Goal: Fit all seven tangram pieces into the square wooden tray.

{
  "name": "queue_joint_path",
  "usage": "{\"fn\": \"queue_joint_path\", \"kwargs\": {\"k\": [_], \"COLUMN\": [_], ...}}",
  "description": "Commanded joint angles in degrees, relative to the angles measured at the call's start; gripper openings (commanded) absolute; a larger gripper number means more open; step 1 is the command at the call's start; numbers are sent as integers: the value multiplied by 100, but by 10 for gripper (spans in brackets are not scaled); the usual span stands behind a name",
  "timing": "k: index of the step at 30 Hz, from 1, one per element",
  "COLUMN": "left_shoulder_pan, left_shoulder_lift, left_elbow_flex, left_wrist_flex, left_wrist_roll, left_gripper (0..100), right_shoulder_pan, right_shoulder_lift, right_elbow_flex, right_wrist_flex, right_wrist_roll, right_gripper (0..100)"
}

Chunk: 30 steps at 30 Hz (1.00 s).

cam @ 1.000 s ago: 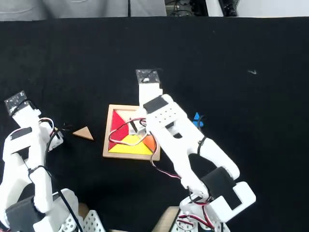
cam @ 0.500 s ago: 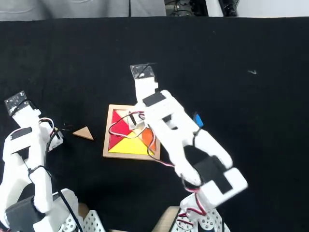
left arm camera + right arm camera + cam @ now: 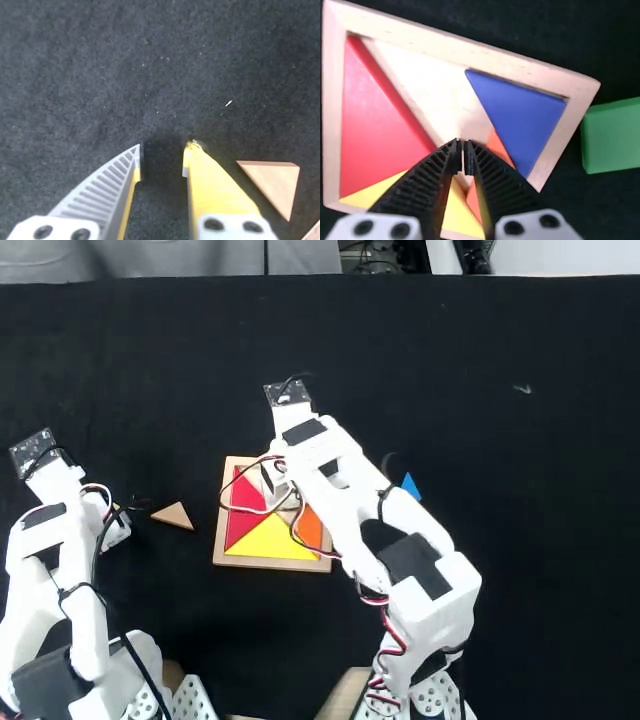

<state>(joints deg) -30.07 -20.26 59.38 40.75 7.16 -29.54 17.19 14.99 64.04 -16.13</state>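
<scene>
- My right pincer (image 3: 460, 148) hangs right over the square wooden tray (image 3: 470, 50). The tips point down at about the spot where the red, yellow and orange pieces meet.
- Its fingers are pinched together with barely a sliver between them. I can't see anything caught in there.
- Inside the tray there's a big red triangle (image 3: 375, 120) along one side and a yellow triangle (image 3: 456, 210) next to it. A blue triangle (image 3: 520, 115) is tucked into a corner, and an orange piece (image 3: 496, 144) is wedged between the blue and the yellow.
- There's a patch of bare tray floor between the red and the blue.
- A green piece (image 3: 612, 135) lies on the black cloth (image 3: 150, 60) just outside the rim, next to the blue triangle's corner.
- From above, the tray sits about mid-table and my right arm (image 3: 350, 510) reaches across its right part.
- A small blue piece (image 3: 410, 486) lies on the cloth on the arm's other side, away from the tray.
- My left pincer (image 3: 162, 156) is down low over the cloth, well left of the tray. Its fingers are spread, with only cloth between them.
- A plain wooden triangle (image 3: 272, 182) lies just beside its yellow finger, not touching. From above it's between that pincer and the tray.
</scene>
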Motion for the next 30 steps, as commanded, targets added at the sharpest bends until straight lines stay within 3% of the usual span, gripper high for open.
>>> {"fn": "queue_joint_path", "kwargs": {"k": [1, 6, 12, 20, 24, 30], "left_shoulder_pan": [-4, -4, -4, -48, -57, -57], "left_shoulder_lift": [-185, -185, -185, -193, -193, -185], "left_elbow_flex": [-22, -22, -22, -40, -101, -207], "left_wrist_flex": [-97, -97, -105, -53, 105, 299], "left_wrist_roll": [-35, -35, -35, -35, -193, -316], "left_gripper": [148, 148, 148, 152, 153, 153], "right_shoulder_pan": [316, 413, 510, 1899, 2066, 1688], "right_shoulder_lift": [-347, -629, -1798, -3011, -3011, -3002], "right_elbow_flex": [-295, -154, -22, 1051, 1393, 1604], "right_wrist_flex": [123, 325, 475, 97, -53, -62], "right_wrist_roll": [70, 105, 677, 2585, 2611, 2620], "right_gripper": [11, 11, 11, 15, 16, 159]}}
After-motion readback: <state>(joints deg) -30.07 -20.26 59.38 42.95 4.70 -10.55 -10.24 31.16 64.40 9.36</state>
